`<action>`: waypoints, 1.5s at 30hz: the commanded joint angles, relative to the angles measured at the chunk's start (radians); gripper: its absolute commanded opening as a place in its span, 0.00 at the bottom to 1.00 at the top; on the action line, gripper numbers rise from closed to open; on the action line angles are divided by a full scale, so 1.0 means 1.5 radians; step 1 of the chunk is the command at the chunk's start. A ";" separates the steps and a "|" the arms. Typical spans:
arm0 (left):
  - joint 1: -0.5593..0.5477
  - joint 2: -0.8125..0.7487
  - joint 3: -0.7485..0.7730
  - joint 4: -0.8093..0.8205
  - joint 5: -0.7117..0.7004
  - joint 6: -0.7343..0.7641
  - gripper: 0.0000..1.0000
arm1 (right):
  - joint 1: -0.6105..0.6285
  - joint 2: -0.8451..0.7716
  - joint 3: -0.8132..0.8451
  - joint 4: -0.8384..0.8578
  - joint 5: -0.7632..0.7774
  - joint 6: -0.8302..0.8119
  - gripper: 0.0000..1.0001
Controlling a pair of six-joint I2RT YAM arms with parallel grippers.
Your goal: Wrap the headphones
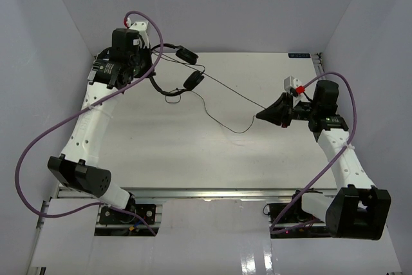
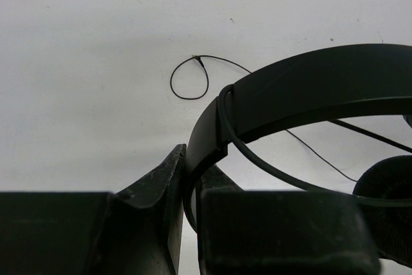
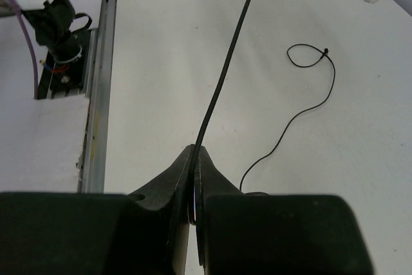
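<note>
Headphones (image 1: 192, 80): I anchor the headband (image 2: 309, 88) clamped in my left end effector (image 2: 191, 169) while my right end effector (image 3: 195, 159) pinches the cord (image 3: 226, 62) taut for winding.

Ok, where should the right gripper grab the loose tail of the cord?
Probably the plain stretch of cord tail between the right gripper and its small end loop: it lies flat on the table, so come straight down, jaws across it.

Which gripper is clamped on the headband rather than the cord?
The left gripper: its jaws pinch the broad black headband of the headphones. The right gripper differs, since its jaws hold only the thin cord, stretched taut.
</note>
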 commanded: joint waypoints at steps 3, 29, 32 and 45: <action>0.023 0.013 0.049 0.021 -0.021 -0.005 0.00 | 0.071 -0.023 0.036 -0.293 -0.046 -0.307 0.08; 0.059 -0.032 0.008 0.040 0.150 -0.035 0.00 | 0.154 0.058 -0.029 -0.143 0.099 -0.245 0.08; 0.059 -0.038 0.006 0.039 0.164 -0.037 0.00 | 0.153 0.077 -0.026 -0.125 0.115 -0.225 0.08; 0.059 -0.082 -0.044 0.033 0.163 -0.025 0.00 | 0.088 0.114 -0.017 -0.014 0.111 -0.131 0.08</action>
